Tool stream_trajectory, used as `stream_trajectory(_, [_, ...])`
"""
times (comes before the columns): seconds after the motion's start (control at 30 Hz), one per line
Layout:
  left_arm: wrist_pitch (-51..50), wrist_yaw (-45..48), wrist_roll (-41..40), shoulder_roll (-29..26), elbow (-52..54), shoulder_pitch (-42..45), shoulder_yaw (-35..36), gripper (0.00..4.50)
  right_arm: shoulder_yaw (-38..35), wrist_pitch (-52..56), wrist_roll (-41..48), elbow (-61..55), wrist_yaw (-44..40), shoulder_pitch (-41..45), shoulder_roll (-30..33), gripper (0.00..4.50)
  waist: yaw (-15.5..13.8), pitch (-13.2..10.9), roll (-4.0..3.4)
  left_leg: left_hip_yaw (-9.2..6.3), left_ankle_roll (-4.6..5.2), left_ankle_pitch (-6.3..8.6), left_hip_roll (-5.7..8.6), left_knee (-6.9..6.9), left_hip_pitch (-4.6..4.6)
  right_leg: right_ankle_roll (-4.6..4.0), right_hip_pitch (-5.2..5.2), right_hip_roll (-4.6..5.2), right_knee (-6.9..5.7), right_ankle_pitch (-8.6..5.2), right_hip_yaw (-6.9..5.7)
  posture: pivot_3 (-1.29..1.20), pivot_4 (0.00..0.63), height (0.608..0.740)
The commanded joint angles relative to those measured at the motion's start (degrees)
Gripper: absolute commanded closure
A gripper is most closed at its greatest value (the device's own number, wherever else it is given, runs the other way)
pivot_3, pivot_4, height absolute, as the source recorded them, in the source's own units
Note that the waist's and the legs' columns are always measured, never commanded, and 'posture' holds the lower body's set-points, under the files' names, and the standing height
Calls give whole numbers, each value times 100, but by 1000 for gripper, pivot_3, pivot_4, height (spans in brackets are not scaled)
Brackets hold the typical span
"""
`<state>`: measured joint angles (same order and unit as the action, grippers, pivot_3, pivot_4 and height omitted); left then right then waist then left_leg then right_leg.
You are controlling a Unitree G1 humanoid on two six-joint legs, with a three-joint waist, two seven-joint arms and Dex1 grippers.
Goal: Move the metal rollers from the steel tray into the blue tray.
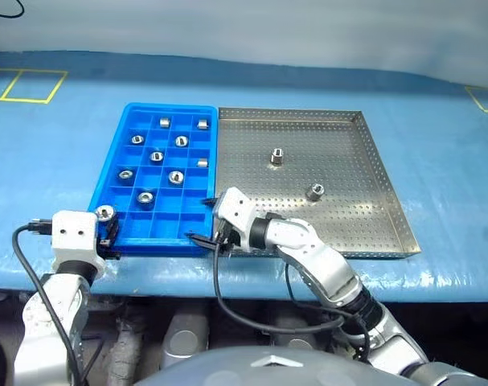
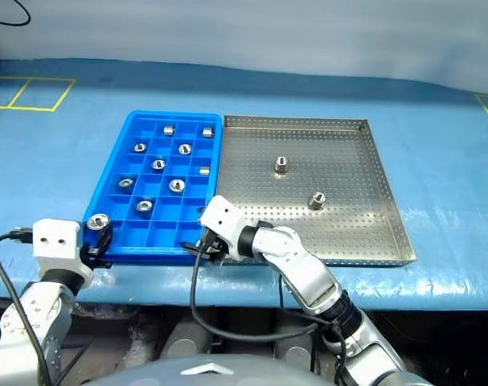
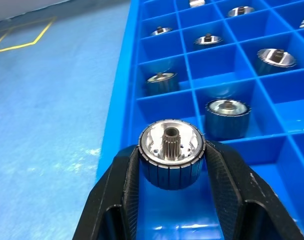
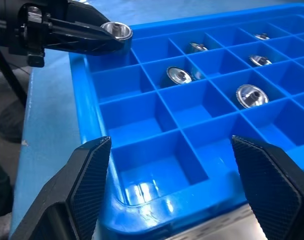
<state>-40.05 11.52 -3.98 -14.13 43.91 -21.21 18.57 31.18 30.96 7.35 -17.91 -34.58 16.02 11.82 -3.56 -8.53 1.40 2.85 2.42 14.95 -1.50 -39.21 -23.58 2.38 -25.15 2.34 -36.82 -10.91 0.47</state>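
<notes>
Gripping one roller (image 3: 172, 154) upright (hole facing up), the left claw (image 1: 107, 227) hangs over the blue tray (image 1: 115, 173) at its 7 o'clock corner, empty cells at 12 o'clock; right claw (image 4: 172, 172) wide, empty; two rollers (image 1: 315, 190) left in the steel tray (image 1: 364, 225)

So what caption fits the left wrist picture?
Left tool gripping a metal roller above the blue tray.

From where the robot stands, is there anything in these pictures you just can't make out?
- Right gripper: in the head views its white wrist block partly hides the fingers; the right wrist view shows them open.
- Blue tray: both wrist views cut off its far compartments.
- Two metal rollers left on the steel tray: too small there to see their holes.
- Roller in the left gripper: its underside is hidden between the fingers.
</notes>
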Motion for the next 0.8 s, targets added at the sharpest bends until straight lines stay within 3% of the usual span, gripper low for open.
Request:
stream_trajectory(0.03, [-1, -114, -8, 34, 253, 33, 34, 2842, 51, -240, 18, -13, -140, 131, -73, 458, -29, 0, 0, 0, 0, 0, 0, 0, -1, 0, 0, 0, 0, 0, 0, 240, 150, 740])
stream_trajectory(0.27, [-311, -85, -179, 53, 318, -35, -105, 2842, 51, -260, -6, -44, -142, 74, -117, 458, -49, 0, -1, -1, -1, 0, -1, 2, 0, -4, -1, 0, 0, -2, -4, 223, 150, 740])
stream_trajectory(0.57, [-659, 515, -1070, -251, 967, 414, 0, 55, -132, -148, 23, -280, 13, -92, -72, 458, -50, -1, -2, -5, -2, 0, -2, 2, -3, -6, -8, 2, 0, -4, -9, 175, 150, 740])
stream_trajectory(0.7, [-540, 664, -1277, -400, 948, 823, -356, 55, -605, 40, 137, -415, 232, -72, -86, 458, -21, -2, -5, -5, -4, -1, 0, 1, -1, -7, -4, 5, 1, -5, -12, 148, 150, 740])
stream_trajectory(0.8, [-306, 489, -1061, -280, 510, 1199, -1089, 55, -1099, 268, 47, -327, 635, 124, -137, 458, 12, -2, -5, -7, -5, -2, 2, 1, -1, -7, 5, 4, 1, -4, -12, 120, 150, 740])
